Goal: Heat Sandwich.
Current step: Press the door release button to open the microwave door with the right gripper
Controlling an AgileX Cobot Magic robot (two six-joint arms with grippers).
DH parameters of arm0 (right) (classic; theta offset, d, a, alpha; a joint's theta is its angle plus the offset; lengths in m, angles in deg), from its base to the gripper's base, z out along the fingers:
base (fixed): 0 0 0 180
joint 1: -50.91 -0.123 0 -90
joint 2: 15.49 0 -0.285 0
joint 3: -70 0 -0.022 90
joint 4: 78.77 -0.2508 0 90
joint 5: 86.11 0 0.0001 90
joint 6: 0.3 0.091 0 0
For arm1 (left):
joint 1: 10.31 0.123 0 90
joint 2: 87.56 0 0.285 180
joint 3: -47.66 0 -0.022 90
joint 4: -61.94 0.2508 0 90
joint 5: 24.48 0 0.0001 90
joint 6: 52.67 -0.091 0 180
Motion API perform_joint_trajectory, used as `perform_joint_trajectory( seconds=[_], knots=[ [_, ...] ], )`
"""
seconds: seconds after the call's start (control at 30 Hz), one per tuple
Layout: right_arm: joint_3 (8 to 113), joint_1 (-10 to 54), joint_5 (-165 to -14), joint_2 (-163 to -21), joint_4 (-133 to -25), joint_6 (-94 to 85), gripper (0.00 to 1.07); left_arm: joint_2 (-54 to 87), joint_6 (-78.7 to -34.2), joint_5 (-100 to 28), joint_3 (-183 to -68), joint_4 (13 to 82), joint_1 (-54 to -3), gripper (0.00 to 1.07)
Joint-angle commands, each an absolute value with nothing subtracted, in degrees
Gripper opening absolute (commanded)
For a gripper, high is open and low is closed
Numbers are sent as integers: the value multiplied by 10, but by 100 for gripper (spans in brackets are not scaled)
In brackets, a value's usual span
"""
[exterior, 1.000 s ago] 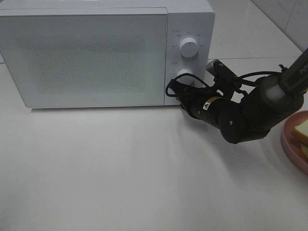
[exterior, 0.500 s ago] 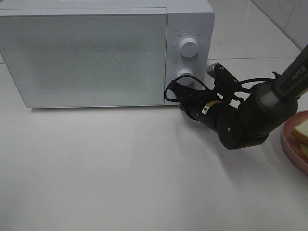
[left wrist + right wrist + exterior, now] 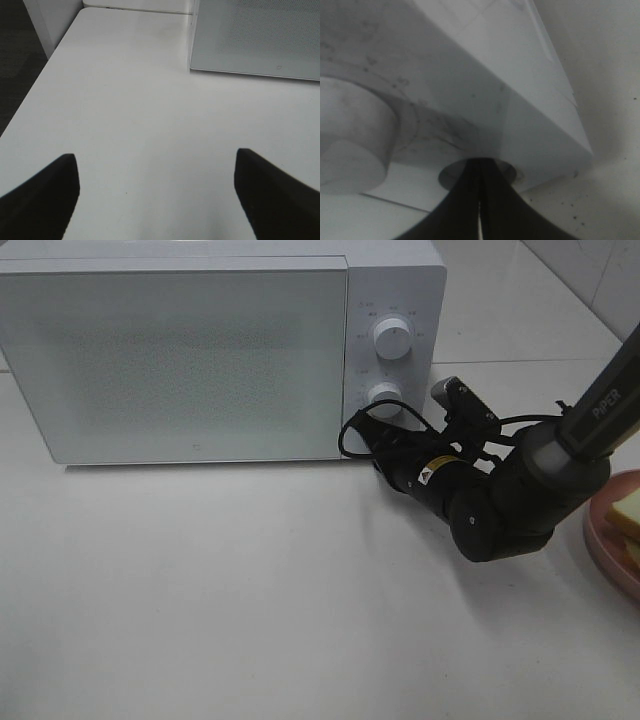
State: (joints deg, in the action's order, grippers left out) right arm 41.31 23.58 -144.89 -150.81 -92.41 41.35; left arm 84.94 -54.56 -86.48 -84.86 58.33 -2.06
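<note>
Microwave: A white microwave (image 3: 200, 350) is set at the back of the white counter (image 3: 250, 600). Its door (image 3: 180, 360) is shut.

Knobs: Two round white knobs are seen on the panel to the right of the door. The upper knob (image 3: 391, 337) is placed right above the lower knob (image 3: 384, 395).

Right arm: The black right arm (image 3: 500, 505) is stretched in low over the counter from the right side, toward the microwave.

Right end effector: The right end effector (image 3: 368, 432) is clenched. Its two black fingers (image 3: 460, 210) are pressed together and nothing is held between them. Its tip is held at the bottom of the panel, just under the lower knob. In the right wrist view the tip is seen at a small round spot (image 3: 451, 175) on the panel. It cannot be told if the spot is being pushed.

Left end effector: The left end effector (image 3: 155, 155) is released. Its dark fingers (image 3: 35, 200) are spread wide apart and nothing is held. Bare counter is seen under it, with a corner of the microwave ahead.

Sandwich: The sandwich (image 3: 625, 512) is laid on a pink plate (image 3: 592, 532) at the right edge of the counter. It is well apart from the microwave and is not touched by either end effector. Only part of its pale yellow bread is seen, because it is cut off by the edge of the view.
</note>
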Motion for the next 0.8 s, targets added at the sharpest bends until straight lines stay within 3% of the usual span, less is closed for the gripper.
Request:
perform_joint_trajectory(
  seconds=[0.03, 0.8],
  knots=[
    [431, 249, -1524, -1501, -970, 427, 0, 859, -544, -857, -846, 582, -23, 80],
    [434, 263, -1570, -1501, -983, 411, 0, 859, -544, -857, -846, 582, -23, 80]
  ],
)
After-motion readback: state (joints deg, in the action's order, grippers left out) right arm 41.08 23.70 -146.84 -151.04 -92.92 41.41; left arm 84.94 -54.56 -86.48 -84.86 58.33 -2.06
